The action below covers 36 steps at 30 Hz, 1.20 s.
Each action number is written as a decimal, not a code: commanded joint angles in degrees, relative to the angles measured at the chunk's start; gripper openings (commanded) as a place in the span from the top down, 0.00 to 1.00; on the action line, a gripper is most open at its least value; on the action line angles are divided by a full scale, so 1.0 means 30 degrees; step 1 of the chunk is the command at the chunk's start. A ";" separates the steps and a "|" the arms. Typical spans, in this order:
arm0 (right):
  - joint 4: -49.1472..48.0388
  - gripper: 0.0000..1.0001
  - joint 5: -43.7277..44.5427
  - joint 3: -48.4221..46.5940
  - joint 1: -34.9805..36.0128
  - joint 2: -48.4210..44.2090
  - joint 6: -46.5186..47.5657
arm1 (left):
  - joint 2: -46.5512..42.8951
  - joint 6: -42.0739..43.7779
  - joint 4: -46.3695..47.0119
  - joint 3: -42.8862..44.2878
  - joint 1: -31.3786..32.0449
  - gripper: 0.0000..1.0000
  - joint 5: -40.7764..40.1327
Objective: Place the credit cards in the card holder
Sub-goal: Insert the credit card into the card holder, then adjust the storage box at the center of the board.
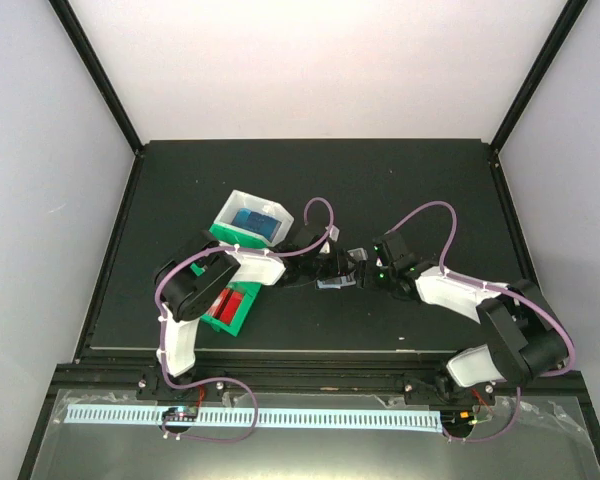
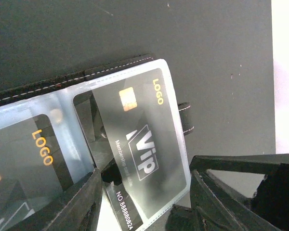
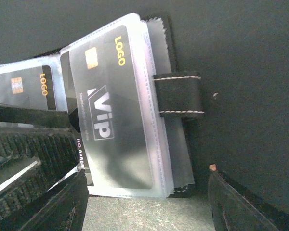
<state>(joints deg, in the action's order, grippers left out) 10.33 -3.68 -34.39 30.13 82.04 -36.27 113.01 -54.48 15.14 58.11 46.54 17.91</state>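
Note:
The card holder [image 2: 24,96] lies open on the black mat, black outside with clear pockets inside; it also shows in the top view [image 1: 333,285] and in the right wrist view [image 3: 178,144]. Its snap strap [image 3: 178,95] sticks out at the right. A black VIP card [image 2: 139,144] sits in the right pocket, its numbered end showing at the bottom. A second LOGO card [image 2: 33,159] fills the left pocket. My left gripper [image 2: 144,202] is open, its fingers astride the VIP card's lower end. My right gripper [image 3: 147,207] is open just below the holder's edge.
A white tray [image 1: 235,203] with something blue inside stands behind the left arm. A green tray [image 1: 242,312] with red cards lies under the left arm. The left gripper's ribbed finger [image 3: 33,154] shows at the left of the right wrist view.

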 commanded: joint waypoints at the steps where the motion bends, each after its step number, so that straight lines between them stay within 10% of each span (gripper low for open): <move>1: 0.0491 0.31 0.1792 0.0013 0.0040 -0.1161 0.0206 | -0.0667 0.1605 -0.0134 -0.0221 -0.0148 0.47 0.0218; 13: 0.1966 0.31 0.3309 -0.1816 0.0039 -0.0115 0.2025 | -0.5990 0.5289 -0.7937 -0.1022 -0.0346 0.31 -0.4901; 36: 0.1326 0.30 0.1662 -0.1622 0.0057 0.0664 0.0902 | -0.9933 0.4379 -1.3626 -0.6068 -0.2612 0.30 -1.1595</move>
<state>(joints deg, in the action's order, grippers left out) 15.33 0.71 -38.63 30.13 82.63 -33.41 84.05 -41.36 -22.33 40.27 41.41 -10.74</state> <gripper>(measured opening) 0.702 0.697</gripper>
